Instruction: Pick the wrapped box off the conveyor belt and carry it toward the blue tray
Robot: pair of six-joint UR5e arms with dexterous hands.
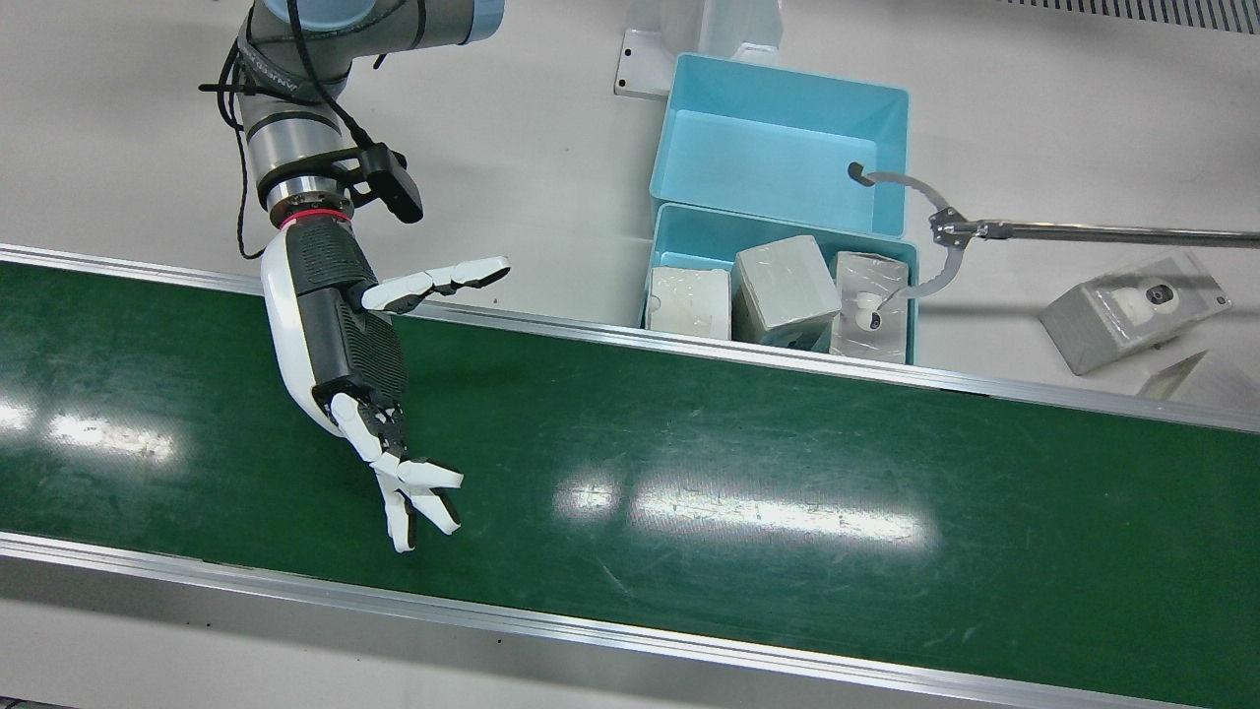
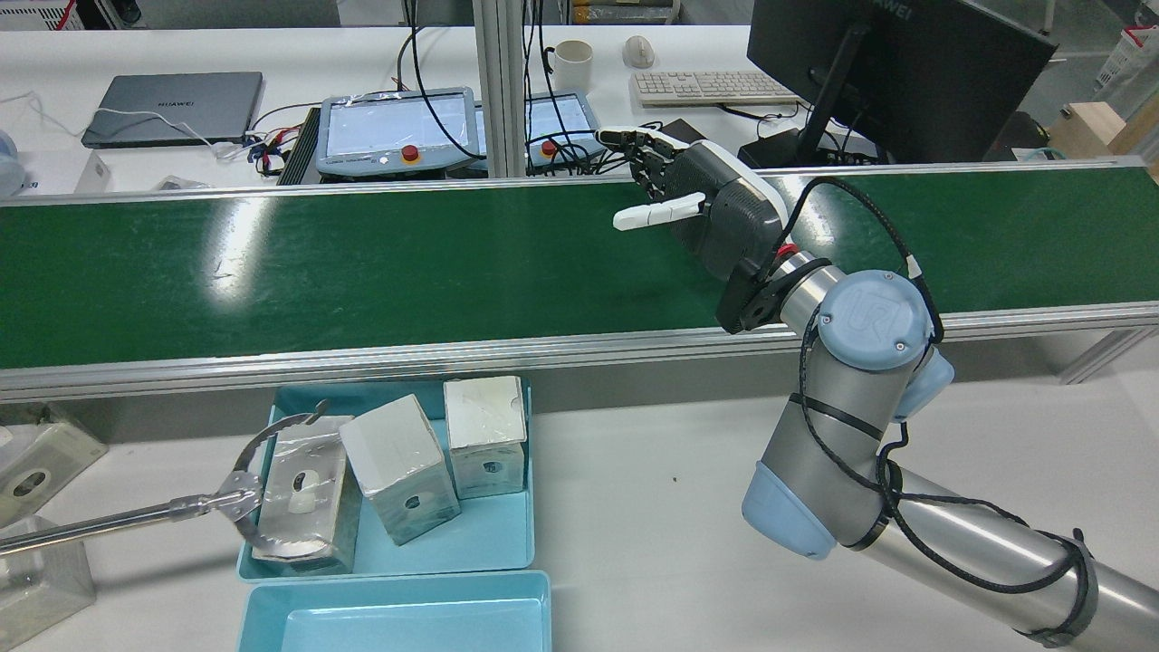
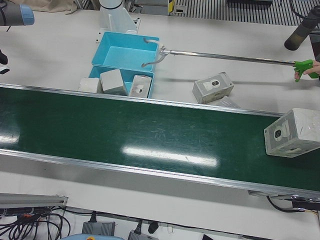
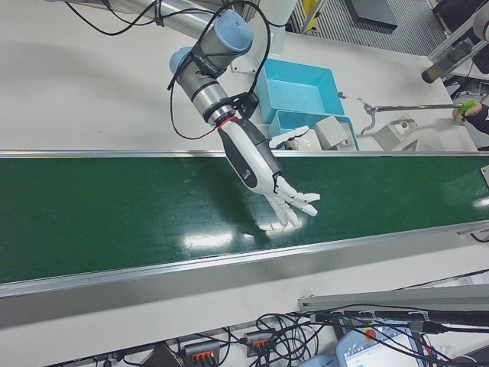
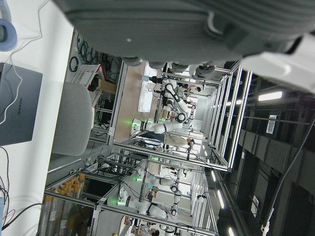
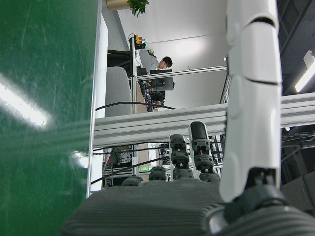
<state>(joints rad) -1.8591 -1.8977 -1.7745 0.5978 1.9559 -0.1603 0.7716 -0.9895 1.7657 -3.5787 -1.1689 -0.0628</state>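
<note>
A wrapped grey box lies on the green conveyor belt at its far right end in the left-front view; no other view shows it. My right hand hovers over the opposite end of the belt, open, fingers spread, holding nothing; it also shows as right hand and right hand. Two blue trays stand beside the belt: the near tray holds three wrapped boxes, the far tray is bare. The grey palm and white thumb of my left hand show, its fingers partly hidden.
A long metal grabber tool, held by a person's hand on its green handle, has its claw open above the trays. More wrapped boxes lie on the white table. Monitor, keyboard and laptop stand beyond the belt.
</note>
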